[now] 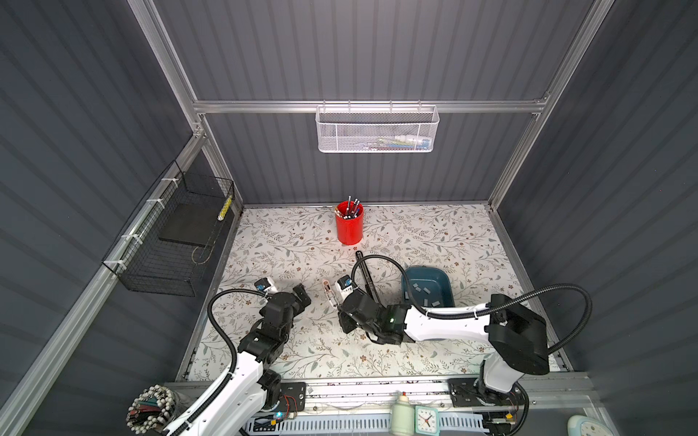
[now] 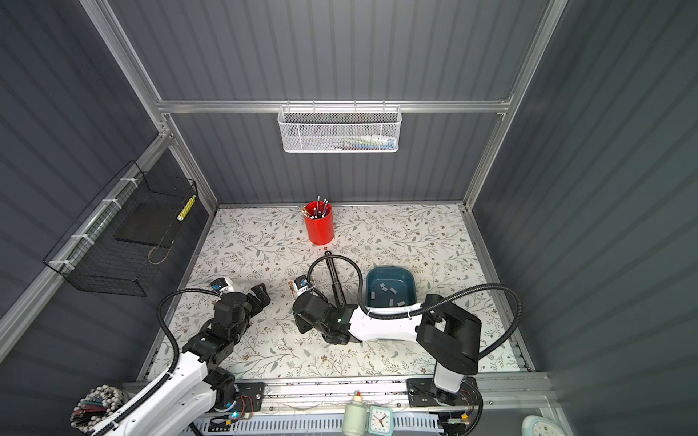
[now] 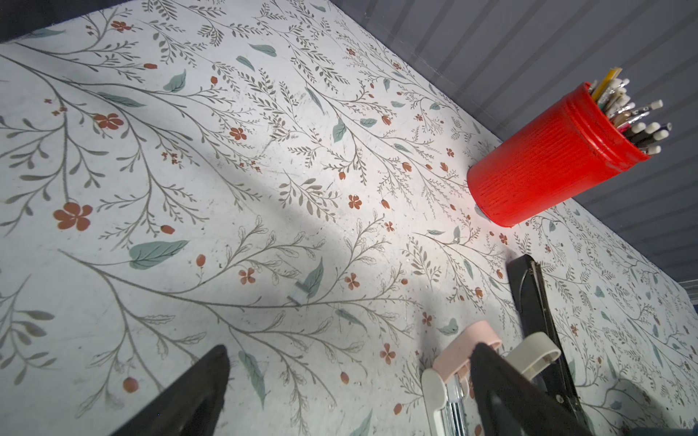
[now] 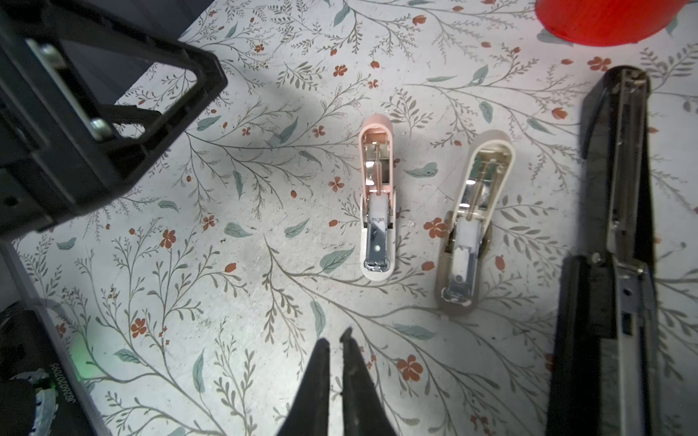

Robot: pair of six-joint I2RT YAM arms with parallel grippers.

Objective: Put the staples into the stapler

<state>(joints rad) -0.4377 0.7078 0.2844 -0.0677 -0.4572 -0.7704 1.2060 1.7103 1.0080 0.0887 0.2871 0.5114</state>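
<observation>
3 open staplers (image 4: 377,196) (1 pink), rectangular staples (image 1: 426,290)

In both top views my right arm (image 1: 445,321) covers the beige stapler (image 4: 468,226) completely, along with the near rim of the blue tray (image 1: 426,270) and the near end of the black stapler (image 1: 365,277). The right wrist view crops the red cup (image 4: 604,19). I can't make out what is in the white mesh basket (image 1: 377,132).
</observation>
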